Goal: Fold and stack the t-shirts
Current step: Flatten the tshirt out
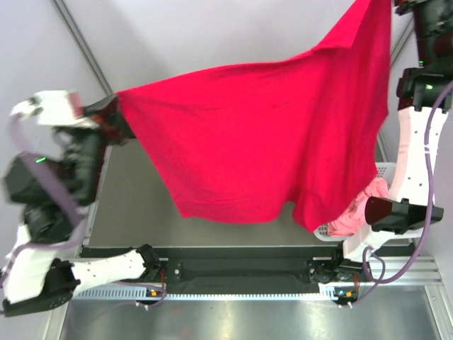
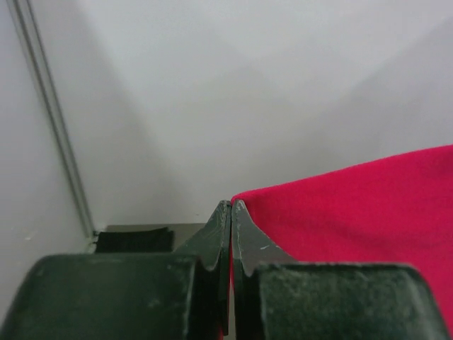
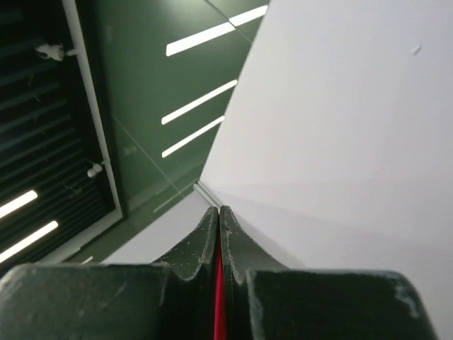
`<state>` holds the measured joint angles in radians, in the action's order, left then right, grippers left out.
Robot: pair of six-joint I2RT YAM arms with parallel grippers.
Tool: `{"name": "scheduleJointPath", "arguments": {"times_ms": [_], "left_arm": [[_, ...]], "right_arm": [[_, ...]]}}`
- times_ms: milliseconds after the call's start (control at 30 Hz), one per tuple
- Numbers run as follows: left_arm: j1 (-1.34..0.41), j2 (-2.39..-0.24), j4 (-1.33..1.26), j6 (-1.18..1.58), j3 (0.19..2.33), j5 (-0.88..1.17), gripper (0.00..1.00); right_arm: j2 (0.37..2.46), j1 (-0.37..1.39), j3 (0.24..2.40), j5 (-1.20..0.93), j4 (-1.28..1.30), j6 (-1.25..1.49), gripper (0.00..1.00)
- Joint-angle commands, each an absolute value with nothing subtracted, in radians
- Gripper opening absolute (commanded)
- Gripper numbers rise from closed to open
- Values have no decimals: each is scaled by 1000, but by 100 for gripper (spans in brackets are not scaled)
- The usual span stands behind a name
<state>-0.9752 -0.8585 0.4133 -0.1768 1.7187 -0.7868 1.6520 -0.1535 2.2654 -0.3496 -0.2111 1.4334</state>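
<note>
A bright red t-shirt (image 1: 269, 134) hangs spread in the air over the table, stretched between both grippers. My left gripper (image 1: 117, 108) is shut on its left corner. In the left wrist view the red cloth (image 2: 368, 205) runs off to the right of the closed tips (image 2: 231, 205). My right gripper (image 1: 398, 6), high at the top right, is shut on the other corner. A thin red strip (image 3: 219, 304) shows between its closed fingers (image 3: 219, 210). A salmon pink t-shirt (image 1: 357, 212) lies crumpled in the basket. A flat black cloth (image 2: 134, 239), probably the black t-shirt, lies on the table beyond the left gripper.
A white lattice basket (image 1: 386, 170) stands at the table's right edge beside the right arm. The grey table top (image 1: 134, 205) shows under the hanging shirt. White walls enclose the back and sides.
</note>
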Motion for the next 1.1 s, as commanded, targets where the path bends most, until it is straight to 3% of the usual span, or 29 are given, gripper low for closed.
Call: {"name": "scheduleJointPath", "arguments": {"times_ms": [0, 67, 133, 300, 600, 833, 1067], "left_arm": [[-974, -978, 104, -445, 1631, -951, 0], [-957, -1028, -18, -517, 1574, -936, 0], [-829, -1099, -10, -477, 1584, -853, 0], [-384, -1251, 77, -162, 1692, -487, 0], [-36, -1433, 31, 52, 1851, -214, 0], [71, -1373, 41, 115, 1844, -101, 0], [77, -1194, 101, 74, 1787, -166, 0]], "right_arm": [[1655, -106, 2254, -367, -224, 1336, 0], [1667, -97, 2247, -371, -215, 1312, 0], [1683, -95, 2246, -382, -212, 1302, 0], [1716, -94, 2258, -399, -207, 1284, 0], [1749, -72, 2258, -408, -193, 1285, 0], [1626, -26, 2168, -434, -151, 1247, 0], [1405, 77, 2027, -459, -20, 1164, 0]]}}
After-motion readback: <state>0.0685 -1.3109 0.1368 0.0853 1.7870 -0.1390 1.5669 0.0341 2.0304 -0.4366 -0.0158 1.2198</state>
